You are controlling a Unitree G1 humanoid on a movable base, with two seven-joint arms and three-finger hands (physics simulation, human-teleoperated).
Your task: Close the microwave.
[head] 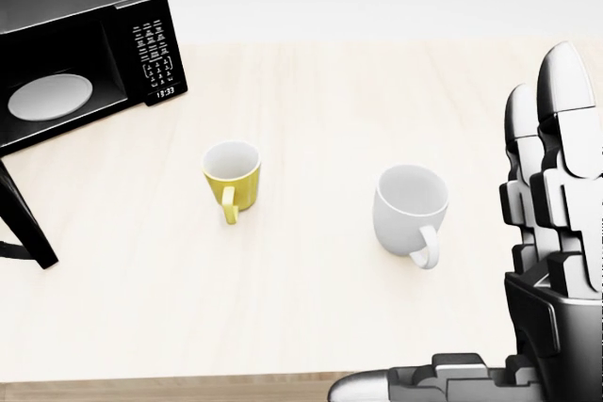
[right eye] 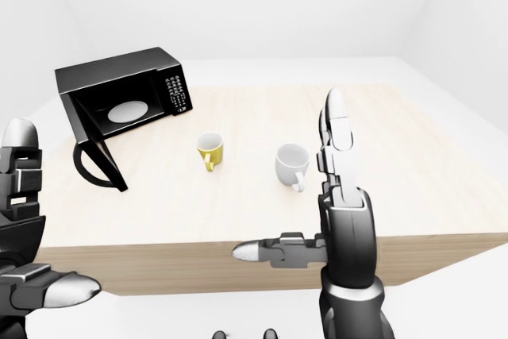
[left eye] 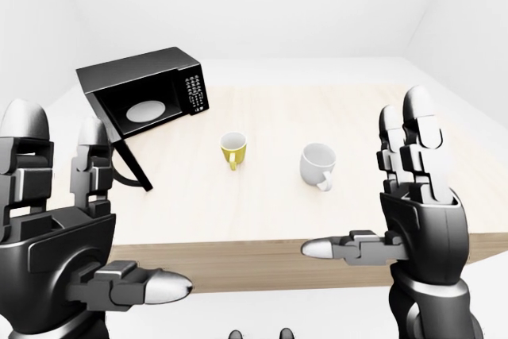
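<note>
Still approach phase, nothing touched yet. Left hand (left eye: pixel 75 228) is raised, fingers spread, empty, low left in the left-eye view. Microwave (left eye: pixel 151 93) sits at the table's (left eye: pixel 262 220) far-left corner, door (left eye: pixel 119 144) swung out and down toward the robot. Yellow cup (left eye: pixel 233 148) and white cup (left eye: pixel 317 166) sit mid-table, clear of it. Right hand (left eye: pixel 417 204) is open too. Next: get the left hand behind the door and push it shut.

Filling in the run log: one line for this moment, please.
microwave: door open | left hand: open, empty | right hand: open, empty | yellow mug, white mug: upright on table
</note>
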